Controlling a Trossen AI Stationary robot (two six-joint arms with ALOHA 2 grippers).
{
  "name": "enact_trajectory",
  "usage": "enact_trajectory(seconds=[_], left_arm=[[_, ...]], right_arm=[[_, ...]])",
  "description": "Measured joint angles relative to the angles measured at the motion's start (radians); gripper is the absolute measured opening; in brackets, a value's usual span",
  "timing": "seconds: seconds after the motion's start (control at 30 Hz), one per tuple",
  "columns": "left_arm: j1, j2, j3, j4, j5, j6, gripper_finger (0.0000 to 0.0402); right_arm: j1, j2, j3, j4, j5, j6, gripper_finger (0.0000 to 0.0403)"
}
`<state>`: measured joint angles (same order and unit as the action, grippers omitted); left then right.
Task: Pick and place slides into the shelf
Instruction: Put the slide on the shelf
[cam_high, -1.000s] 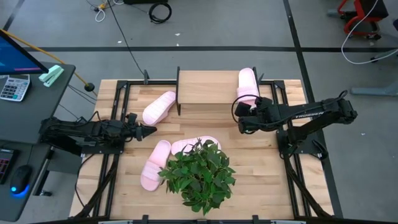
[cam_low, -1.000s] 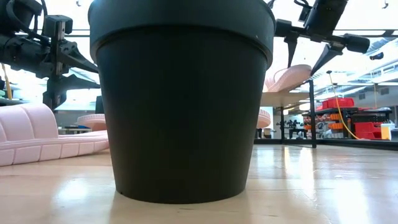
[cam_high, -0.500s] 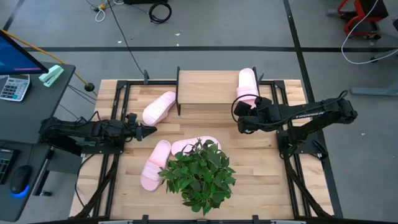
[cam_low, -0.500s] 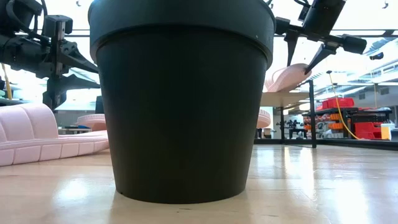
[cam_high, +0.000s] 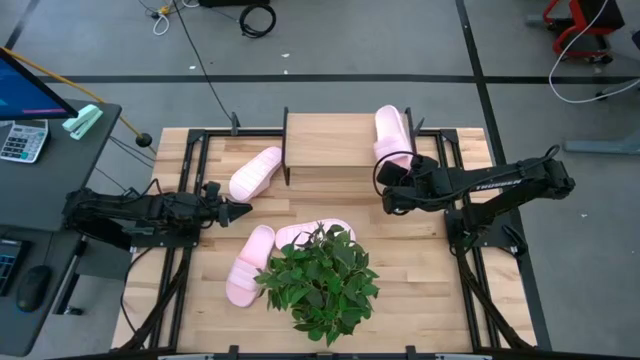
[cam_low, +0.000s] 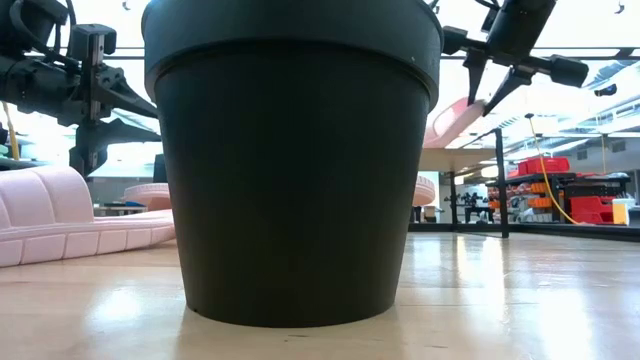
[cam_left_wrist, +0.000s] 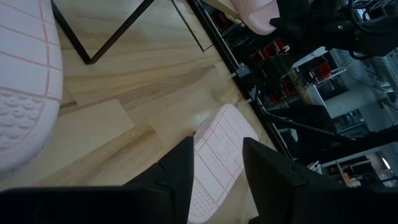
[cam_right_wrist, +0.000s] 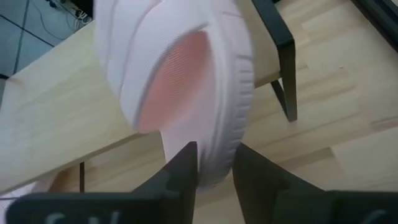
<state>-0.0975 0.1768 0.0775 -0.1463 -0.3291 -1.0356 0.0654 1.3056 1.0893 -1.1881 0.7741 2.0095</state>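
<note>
Slide (cam_right_wrist: 180, 87) toe between right claw (cam_right_wrist: 214, 163) fingers, on shelf (cam_high: 335, 140)

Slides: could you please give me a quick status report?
Right tool pinching slide on shelf, toe lifted. Left tool waiting, holding nothing. Three slides off shelf; potted plant near two.

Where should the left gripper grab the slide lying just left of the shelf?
Probably pinch the slide by its side rim at the end nearest the left gripper, coming from above. It lies flat and slanted, that end away from the shelf leg, leaving room for the fingers.
</note>
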Motion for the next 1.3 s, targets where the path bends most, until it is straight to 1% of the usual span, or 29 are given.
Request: enact_trajectory(seconds=[0.17,0.3,0.4,0.53,0.73,0.93,1.07,1.3], left_arm=[[0.000,0.000,0.000,0.000,0.000,0.000,0.0148],[0.000,0.000,0.000,0.000,0.000,0.000,0.0142],[0.000,0.000,0.000,0.000,0.000,0.000,0.0138],[0.000,0.000,0.000,0.000,0.000,0.000,0.0139],[0.000,0.000,0.000,0.000,0.000,0.000,0.0145],[0.000,0.000,0.000,0.000,0.000,0.000,0.0142],[0.000,0.000,0.000,0.000,0.000,0.001,0.0138],[0.000,0.000,0.000,0.000,0.000,0.001,0.0146]], right_arm=[[0.000,0.000,0.000,0.000,0.001,0.007,0.0072],[0.003,0.000,0.000,0.007,0.002,0.031,0.0060],[0.012,0.000,0.005,0.007,0.022,0.059,0.0054],[0.016,0.000,0.021,0.009,0.030,0.059,0.0050],[0.016,0.001,0.023,0.006,0.030,0.108,0.0048],[0.016,0.001,0.023,-0.046,0.026,0.118,0.0048],[0.016,0.000,0.024,-0.047,0.011,0.085,0.0064],[0.016,0.000,0.024,-0.048,-0.006,0.034,0.0122]])
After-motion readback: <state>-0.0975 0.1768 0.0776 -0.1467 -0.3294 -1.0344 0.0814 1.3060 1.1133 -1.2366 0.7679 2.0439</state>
